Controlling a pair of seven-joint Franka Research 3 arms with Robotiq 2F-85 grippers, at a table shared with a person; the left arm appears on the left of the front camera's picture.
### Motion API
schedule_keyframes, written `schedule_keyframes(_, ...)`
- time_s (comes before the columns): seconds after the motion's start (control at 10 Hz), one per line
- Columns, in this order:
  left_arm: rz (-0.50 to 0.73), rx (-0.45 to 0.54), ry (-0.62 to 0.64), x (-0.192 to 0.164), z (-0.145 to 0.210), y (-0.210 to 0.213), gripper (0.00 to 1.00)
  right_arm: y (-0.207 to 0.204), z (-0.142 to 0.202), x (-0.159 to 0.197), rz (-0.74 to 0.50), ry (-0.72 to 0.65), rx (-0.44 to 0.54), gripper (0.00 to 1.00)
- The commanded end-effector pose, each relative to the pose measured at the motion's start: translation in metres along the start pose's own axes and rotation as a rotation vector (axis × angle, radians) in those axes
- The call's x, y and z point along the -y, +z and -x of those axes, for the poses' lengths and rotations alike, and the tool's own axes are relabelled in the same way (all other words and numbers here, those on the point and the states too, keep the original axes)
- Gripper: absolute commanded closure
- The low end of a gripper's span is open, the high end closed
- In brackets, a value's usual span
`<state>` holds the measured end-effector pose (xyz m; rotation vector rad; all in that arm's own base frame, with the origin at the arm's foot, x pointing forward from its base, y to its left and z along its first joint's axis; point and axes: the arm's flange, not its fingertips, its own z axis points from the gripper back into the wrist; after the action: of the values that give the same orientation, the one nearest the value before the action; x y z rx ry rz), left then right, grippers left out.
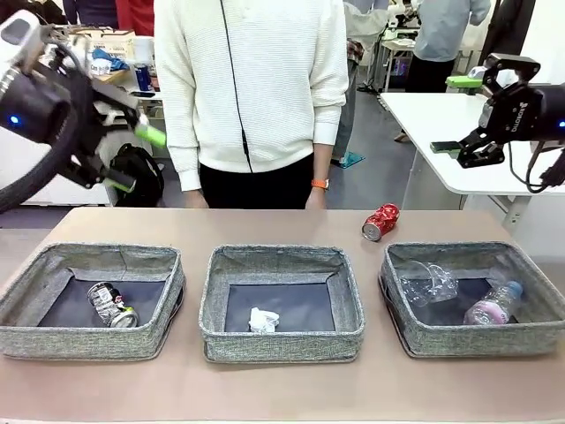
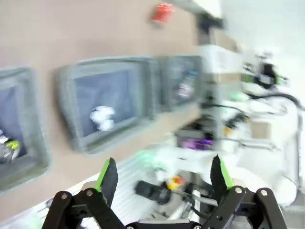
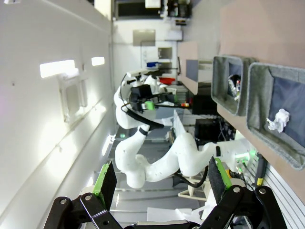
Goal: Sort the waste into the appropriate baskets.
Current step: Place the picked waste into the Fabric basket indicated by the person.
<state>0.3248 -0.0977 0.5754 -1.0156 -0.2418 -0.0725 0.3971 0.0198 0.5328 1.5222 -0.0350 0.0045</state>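
1. Right now I have both arms raised well above the worktop (image 1: 282,225), neither one near any litter.
2. Left gripper (image 1: 134,159): jaws spread wide, nothing between the green pads; my left wrist view confirms it, though that picture is smeared.
3. Right gripper (image 1: 463,115): jaws likewise fully apart and empty, hanging high on the right side.
4. Left basket (image 1: 93,340) holds a dark can (image 1: 112,305). Middle basket (image 1: 281,340) holds a crumpled paper ball (image 1: 263,320). Right basket (image 1: 477,340) holds a clear plastic cup (image 1: 428,283) and a small bottle (image 1: 493,304) with a pink label.
5. One piece is left out: a crushed red can (image 1: 380,222), lying on its side on the bare worktop, behind the gap between the middle and right baskets, just in front of the person (image 1: 252,97) standing at the far edge.
6. My reading: sorting is nearly done; the step in hand is fetching that red can.
7. Next move, as I judge it: bring a gripper down over the red can, close across its dented body, then carry it to the left basket beside the other can. The right arm sits nearer; the carry would cross the whole row.
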Motion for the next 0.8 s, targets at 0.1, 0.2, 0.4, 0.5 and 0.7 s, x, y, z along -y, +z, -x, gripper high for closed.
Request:
schedule_keyframes(0.1, 0.622, -0.192, -0.035, -0.064, -0.012, 0.008, 0.0, 0.0, -0.002, -0.003, -0.006, 0.003, -0.003, 0.0)
schedule_keyframes(0.2, 0.671, -0.17, -0.022, -0.077, -0.014, 0.006, 0.0, 0.0, -0.002, -0.003, -0.006, 0.003, -0.003, 0.0)
schedule_keyframes(0.4, 0.51, -0.049, -0.074, -0.05, -0.004, 0.019, 0.0, 0.0, -0.002, -0.003, -0.006, 0.003, -0.003, 0.0)
schedule_keyframes(0.5, 0.51, -0.049, -0.074, -0.05, -0.004, 0.019, 0.0, 0.0, -0.002, -0.003, -0.006, 0.003, -0.003, 0.0)
schedule_keyframes(0.7, 0.51, -0.049, -0.074, -0.05, -0.004, 0.019, 0.0, 0.0, -0.002, -0.003, -0.006, 0.003, -0.003, 0.0)
